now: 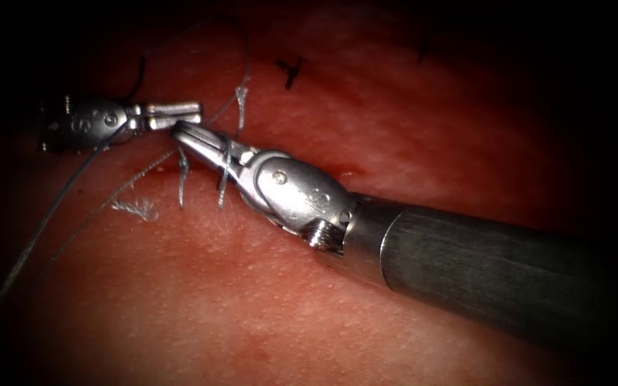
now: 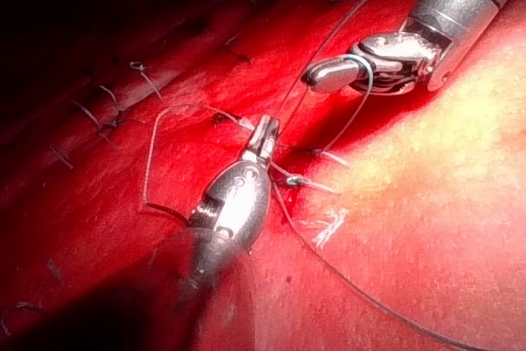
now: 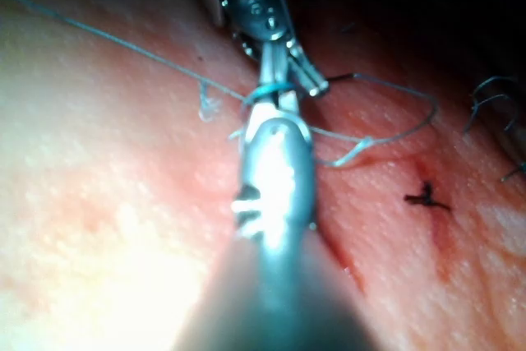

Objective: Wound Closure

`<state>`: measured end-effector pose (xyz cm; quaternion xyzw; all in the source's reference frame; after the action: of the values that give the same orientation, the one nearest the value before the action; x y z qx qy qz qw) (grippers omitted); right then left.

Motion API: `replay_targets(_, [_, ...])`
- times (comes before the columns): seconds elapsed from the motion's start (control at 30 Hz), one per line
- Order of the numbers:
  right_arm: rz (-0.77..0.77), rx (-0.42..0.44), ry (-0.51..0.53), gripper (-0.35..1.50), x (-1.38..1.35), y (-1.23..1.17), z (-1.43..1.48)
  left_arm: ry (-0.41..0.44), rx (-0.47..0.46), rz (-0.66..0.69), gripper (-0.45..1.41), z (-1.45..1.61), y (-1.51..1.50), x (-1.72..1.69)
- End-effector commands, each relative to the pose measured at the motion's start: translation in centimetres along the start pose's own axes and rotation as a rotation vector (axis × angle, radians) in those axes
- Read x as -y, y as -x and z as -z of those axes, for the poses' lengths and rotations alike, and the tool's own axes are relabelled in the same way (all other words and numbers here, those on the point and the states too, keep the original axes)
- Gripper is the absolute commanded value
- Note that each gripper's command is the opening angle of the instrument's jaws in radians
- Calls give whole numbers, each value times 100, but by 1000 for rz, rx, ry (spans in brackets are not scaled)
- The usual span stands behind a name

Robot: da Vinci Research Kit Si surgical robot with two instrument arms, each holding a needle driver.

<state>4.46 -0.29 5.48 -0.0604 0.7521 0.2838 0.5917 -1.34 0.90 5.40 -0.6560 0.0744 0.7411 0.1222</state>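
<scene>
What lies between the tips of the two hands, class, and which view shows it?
Nothing lies there: in the endoscope view the right hand nearly touches the left hand. Thread loops around the right hand's jaws, behind its tip.

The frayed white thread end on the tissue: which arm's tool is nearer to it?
Left. The left tool sits just above the frayed thread end, on the same side. The right tool, thread looped around its jaws, has its tip further right.
</scene>
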Motion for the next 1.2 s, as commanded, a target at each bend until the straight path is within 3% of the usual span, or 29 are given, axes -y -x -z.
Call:
replay_targets(0.03, [-33, 6, 17, -35, -2, 5, -10, -3, -4, -3, -45, -7, 6, 1])
replay_targets(0.13, [-96, 31, 65, -32, -6, 8, -10, -17, -11, -15, -45, -4, 8, -8])
replay_targets(0.23, [-137, 44, 97, -8, -10, 9, -10, -30, -15, -26, -45, -3, 11, -15])
replay_targets(0.5, [-260, 101, 179, 14, -11, 17, -8, -50, -7, -63, -45, -5, 14, -33])
replay_targets(0.53, [-294, 119, 188, 4, -10, 18, -7, -47, -1, -71, -45, -6, 15, -36])
replay_targets(0.57, [-365, 140, 198, -21, -8, 20, -6, -47, 2, -72, -45, -6, 15, -37])
replay_targets(0.6, [-392, 161, 212, -23, -7, 21, -5, -44, 7, -73, -45, -7, 14, -39])
replay_targets(0.63, [-388, 203, 251, 11, -5, 23, -4, -45, 12, -85, -45, -8, 13, -42])
replay_targets(0.67, [-388, 203, 251, 11, -5, 23, -4, -45, 12, -85, -45, -8, 13, -42])
replay_targets(0.87, [-381, 335, 391, 90, -4, 22, -4, -32, 34, -119, -45, -14, 3, -52])
replay_targets(1.07, [-366, 360, 467, 98, 0, 23, -5, -28, 30, -117, -45, -13, 0, -55])
replay_targets(1.2, [-377, 362, 540, 85, 1, 25, -9, -27, 31, -121, -45, -9, 1, -60])
